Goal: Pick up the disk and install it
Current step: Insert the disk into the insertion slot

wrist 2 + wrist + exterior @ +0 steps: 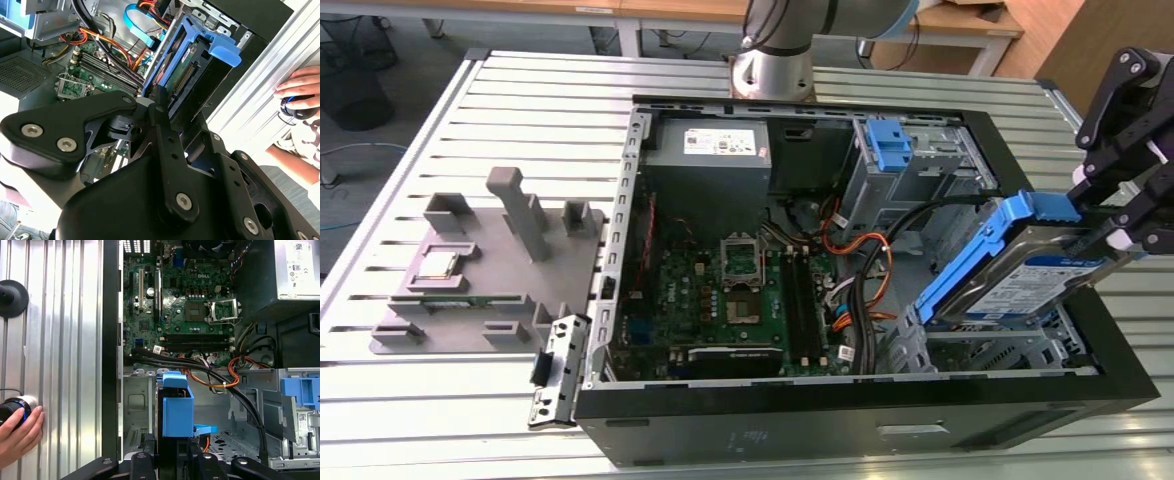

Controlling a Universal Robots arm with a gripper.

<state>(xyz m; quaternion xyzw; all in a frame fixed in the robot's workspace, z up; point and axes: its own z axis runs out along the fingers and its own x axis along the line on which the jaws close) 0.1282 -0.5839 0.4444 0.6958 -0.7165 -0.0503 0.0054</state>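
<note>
We see the gripper (1110, 232) clamped on the disk (1003, 288), held tilted over the open computer case (854, 415) at the exterior view's right, its blue-and-white label (1051, 278) facing sideways.

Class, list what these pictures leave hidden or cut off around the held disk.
Exterior view: the disk hides much of the drive bay beneath it.
Exterior view: the picture's right edge cuts off the gripper.
First wrist view: the hand is cut off by the edge.
</note>
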